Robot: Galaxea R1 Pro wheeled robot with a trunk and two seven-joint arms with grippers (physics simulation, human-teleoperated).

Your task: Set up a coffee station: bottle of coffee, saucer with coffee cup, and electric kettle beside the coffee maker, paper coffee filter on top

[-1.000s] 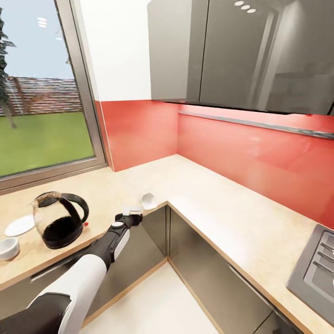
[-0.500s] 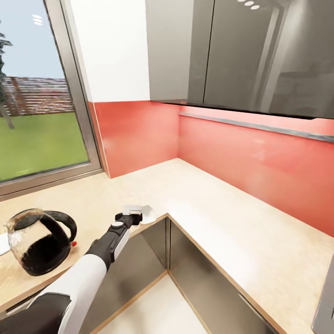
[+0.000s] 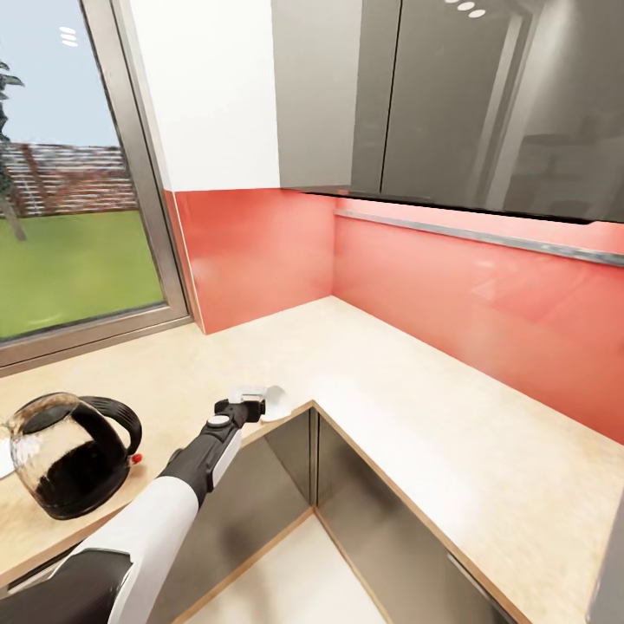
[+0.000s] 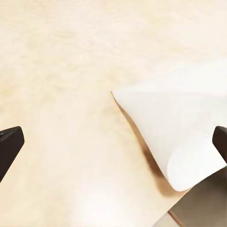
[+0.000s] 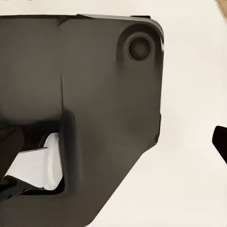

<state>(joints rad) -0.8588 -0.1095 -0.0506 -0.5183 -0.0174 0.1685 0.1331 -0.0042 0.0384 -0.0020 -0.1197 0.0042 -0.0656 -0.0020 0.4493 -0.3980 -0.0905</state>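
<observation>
The paper coffee filter [image 3: 274, 400] lies at the inner corner edge of the counter [image 3: 416, 407], slightly overhanging, with the left claw [image 3: 251, 397] spread wide around it, not yet pinching. It looks feather-light, limp and easily crushed; a gentle pinch on its raised curled rim seems safest. Whether the right claw is spread or pressed together, I cannot tell.
</observation>
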